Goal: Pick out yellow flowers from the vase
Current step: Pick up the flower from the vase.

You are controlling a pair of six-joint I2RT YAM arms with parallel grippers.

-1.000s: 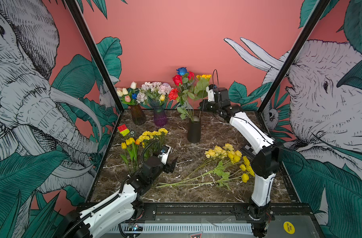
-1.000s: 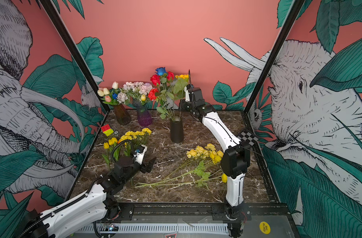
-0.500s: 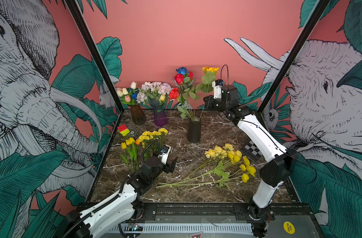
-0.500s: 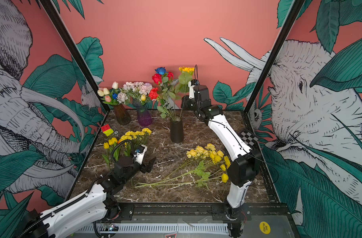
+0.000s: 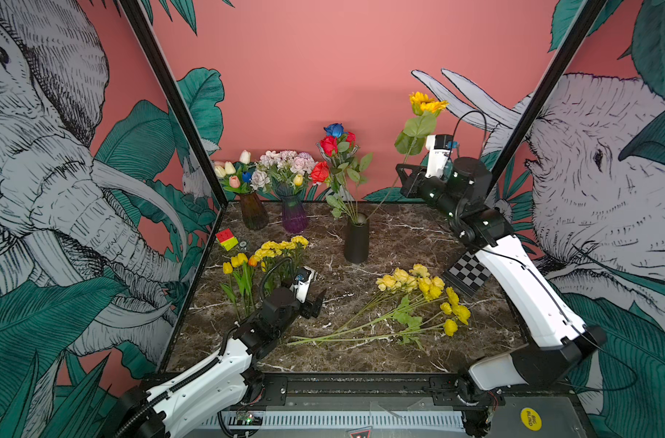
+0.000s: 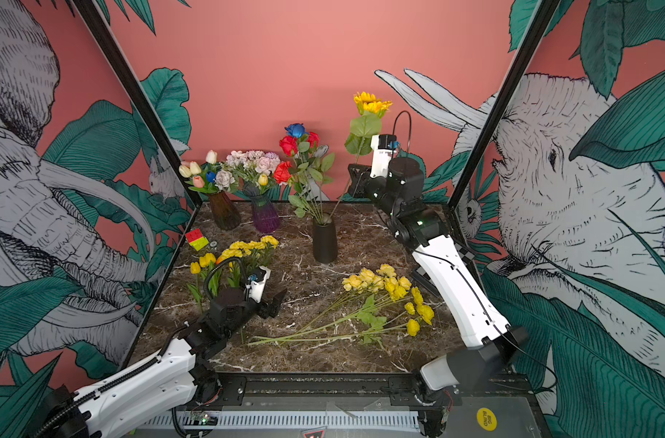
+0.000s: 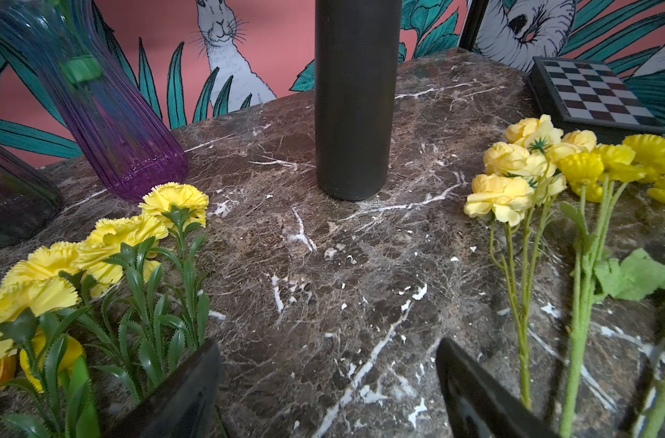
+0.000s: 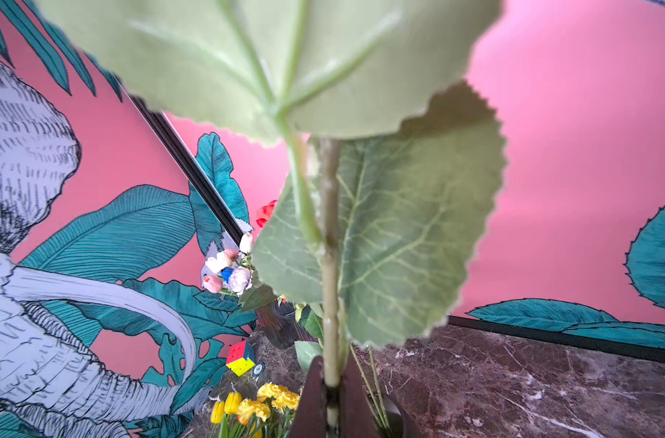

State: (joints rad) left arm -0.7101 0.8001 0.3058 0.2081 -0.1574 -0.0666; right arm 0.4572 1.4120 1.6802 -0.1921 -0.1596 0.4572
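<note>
**A:** Yellow ones first: how many lots of yellow flowers?

**B:** Three. A loose bunch (image 5: 421, 284) lies on the bench (image 5: 399, 235) beside the chessboard (image 5: 469, 271). A tulip-and-carnation bunch (image 5: 270, 252) lies by the left arm (image 5: 224, 364). A single stem (image 5: 420, 125) is up in the air at the back.

**A:** Vases?

**B:** Three: brown vase (image 5: 253, 212), purple vase (image 5: 294, 214), black vase (image 5: 356, 239). The black one holds three red roses and one blue.

**A:** And the jaws?

**B:** Two pairs. The right jaws are clamped on the single stem below its leaves. The left jaws stand wide over bare bench, holding nothing.

**A:** What differs from a second ago?

**B:** The right arm (image 5: 520, 288) has risen and drawn back. The yellow head, then level with the red roses, now sits well above them. Whether the stem's foot has left the black vase, I cannot tell. The left arm has not moved
</note>
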